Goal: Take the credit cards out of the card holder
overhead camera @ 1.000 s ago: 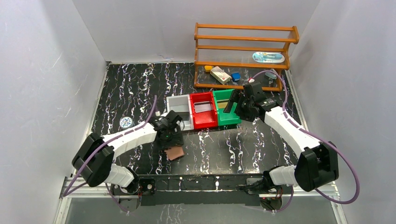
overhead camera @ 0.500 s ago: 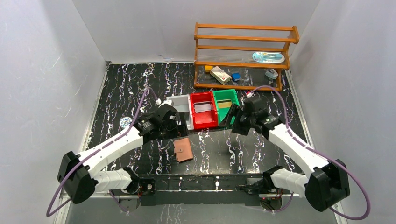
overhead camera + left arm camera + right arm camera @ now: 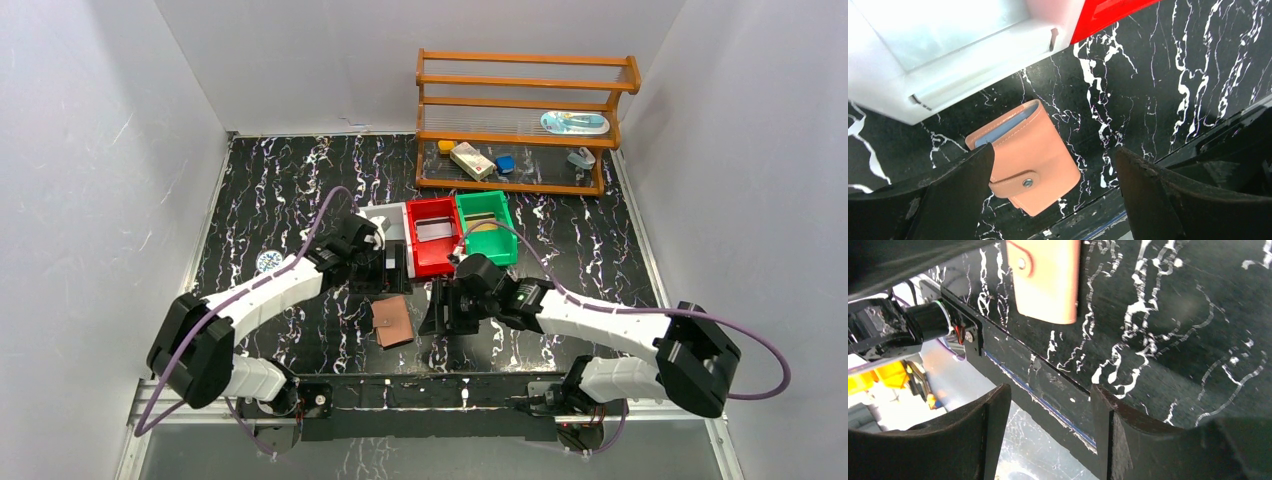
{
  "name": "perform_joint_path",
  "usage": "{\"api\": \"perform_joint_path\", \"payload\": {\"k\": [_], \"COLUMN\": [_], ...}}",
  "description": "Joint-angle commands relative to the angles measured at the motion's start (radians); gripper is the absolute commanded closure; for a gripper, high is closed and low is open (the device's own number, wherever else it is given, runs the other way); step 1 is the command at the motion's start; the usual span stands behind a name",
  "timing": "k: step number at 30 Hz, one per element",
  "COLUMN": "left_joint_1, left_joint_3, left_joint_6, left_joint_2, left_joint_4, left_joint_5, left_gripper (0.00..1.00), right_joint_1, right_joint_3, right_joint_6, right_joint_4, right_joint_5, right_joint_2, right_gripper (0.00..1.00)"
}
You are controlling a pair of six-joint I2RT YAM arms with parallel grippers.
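Looking down from above, we found the card holder [image 3: 392,321] lying flat on the black marbled worktop [image 3: 280,190]. It lay close to the near edge, a little left of the middle and just in front of the white bin [image 3: 378,218]. The red bin [image 3: 440,262] and green bin [image 3: 503,215] stood in a row to that bin's right, and a wooden rack [image 3: 520,102] filled the far right corner. A pale flat piece [image 3: 433,231] lay in the red bin, too small for us to tell whether it was one of the credit cards.

The left end effector [image 3: 390,278] hung between the white bin and the card holder, and the right end effector [image 3: 436,318] sat just to the card holder's right. From above we could not judge how far either stood open.

The left wrist view settled the first: its jaws stood wide apart and empty above the card holder. There we saw the holder folded shut, its strap tab [image 3: 1015,181] with a metal snap across the face. A sliver of light blue lining [image 3: 1005,127] showed along the edge nearest the white bin.

The right wrist view showed that end effector's jaws parted and empty, with the fingertips short of the card holder. They hung short of the black rail [image 3: 1018,365] at the worktop's near edge. That view alone showed a black motor [image 3: 923,322] below that edge.
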Motion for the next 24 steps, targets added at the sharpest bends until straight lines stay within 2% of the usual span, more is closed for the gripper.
{"api": "perform_joint_path", "payload": {"k": [1,8,14,20,24], "left_joint_1": [-0.001,-0.001,-0.001,-0.004,-0.004], "left_joint_3": [0.011,0.017,0.002,-0.019,-0.053], "left_joint_6": [0.111,0.153,0.192,0.181,0.164], "left_joint_2": [0.050,0.093,0.141,0.155,0.132], "left_joint_4": [0.038,0.042,0.056,0.045,0.034], "left_joint_5": [0.086,0.044,0.093,0.144,0.153], "left_gripper": [0.11,0.11,0.12,0.16,0.18], "right_joint_1": [0.057,0.167,0.196,0.206,0.207], "right_joint_3": [0.080,0.010,-0.027,-0.084,-0.144], "right_joint_6": [-0.110,-0.328,-0.506,-0.607,-0.591], "right_joint_4": [0.086,0.238,0.399,0.521,0.599], "right_joint_5": [0.000,-0.031,-0.073,-0.089,-0.053], "right_joint_2": [0.036,0.048,0.083,0.122,0.103], "right_gripper": [0.32,0.27,0.25,0.22,0.22]}}
